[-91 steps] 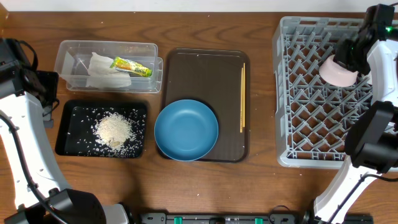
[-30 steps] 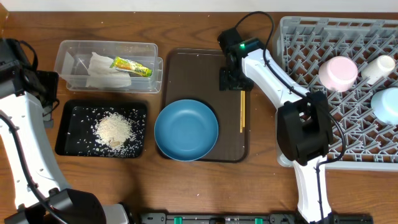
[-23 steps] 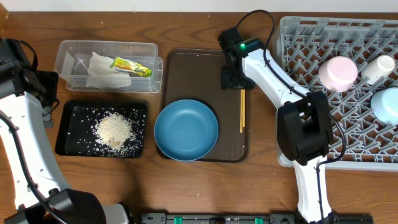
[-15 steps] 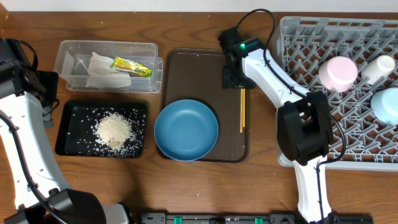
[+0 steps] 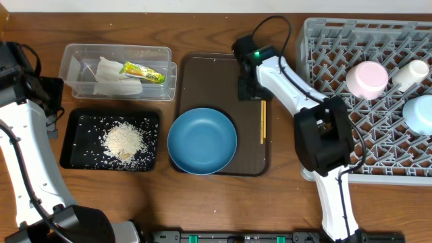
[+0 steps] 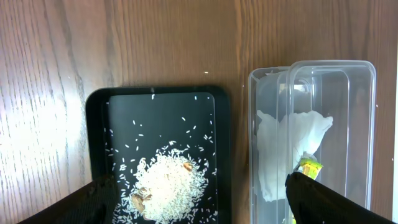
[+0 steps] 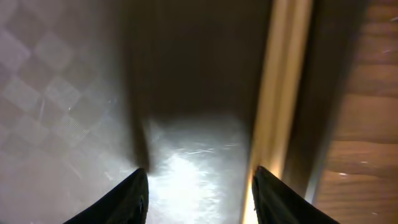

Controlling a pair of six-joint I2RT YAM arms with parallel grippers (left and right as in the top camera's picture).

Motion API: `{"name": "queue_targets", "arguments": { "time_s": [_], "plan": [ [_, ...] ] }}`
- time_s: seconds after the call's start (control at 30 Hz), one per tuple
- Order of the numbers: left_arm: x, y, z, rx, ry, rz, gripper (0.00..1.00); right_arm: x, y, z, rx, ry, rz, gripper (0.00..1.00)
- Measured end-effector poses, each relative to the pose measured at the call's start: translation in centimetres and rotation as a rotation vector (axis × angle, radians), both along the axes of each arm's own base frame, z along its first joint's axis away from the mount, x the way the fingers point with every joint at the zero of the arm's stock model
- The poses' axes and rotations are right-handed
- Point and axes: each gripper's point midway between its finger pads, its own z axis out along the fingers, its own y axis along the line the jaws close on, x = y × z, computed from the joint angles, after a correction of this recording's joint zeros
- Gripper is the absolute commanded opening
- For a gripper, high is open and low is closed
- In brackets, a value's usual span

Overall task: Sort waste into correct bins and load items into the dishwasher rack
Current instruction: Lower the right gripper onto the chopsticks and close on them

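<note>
The large square grey plastic rack (image 5: 378, 150) on the right carries the small pink bowl (image 5: 366, 78), small light-blue bowl (image 5: 420, 113) and small white cup (image 5: 412, 73). The brown rectangular serving tray (image 5: 209, 81) at centre bears the large dark-blue round plate (image 5: 202, 141) and, along its right edge, the thin wooden chopsticks (image 5: 262, 125). The right gripper (image 5: 251, 88), jaws parted and empty, sits low at the chopsticks' far end, and the left gripper (image 6: 200, 180) hangs wide open, empty, above the shallow black rectangular tray (image 6: 96, 124) of white rice crumbs (image 6: 166, 186) and the clear rectangular plastic container (image 6: 367, 124) holding the crumpled white napkin (image 6: 283, 146) and yellow-green wrapper (image 6: 309, 167).

text: none legible | snack wrapper (image 5: 142, 72): print too small to read
</note>
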Motion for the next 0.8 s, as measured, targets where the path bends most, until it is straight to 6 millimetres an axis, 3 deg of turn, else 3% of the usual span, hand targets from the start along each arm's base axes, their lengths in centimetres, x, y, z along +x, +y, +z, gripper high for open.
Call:
{"name": "queue_targets", "arguments": {
  "time_s": [0.53,0.8],
  "plan": [
    [0.00,0.01,0.00,0.000,0.000,0.000,0.89,-0.02,0.45,-0.54,0.006,-0.005,0.008,0.52],
    [0.01,0.00,0.00,0.000,0.000,0.000,0.89,-0.07,0.44,0.10,0.010,-0.012,0.008,0.58]
  ]
}}
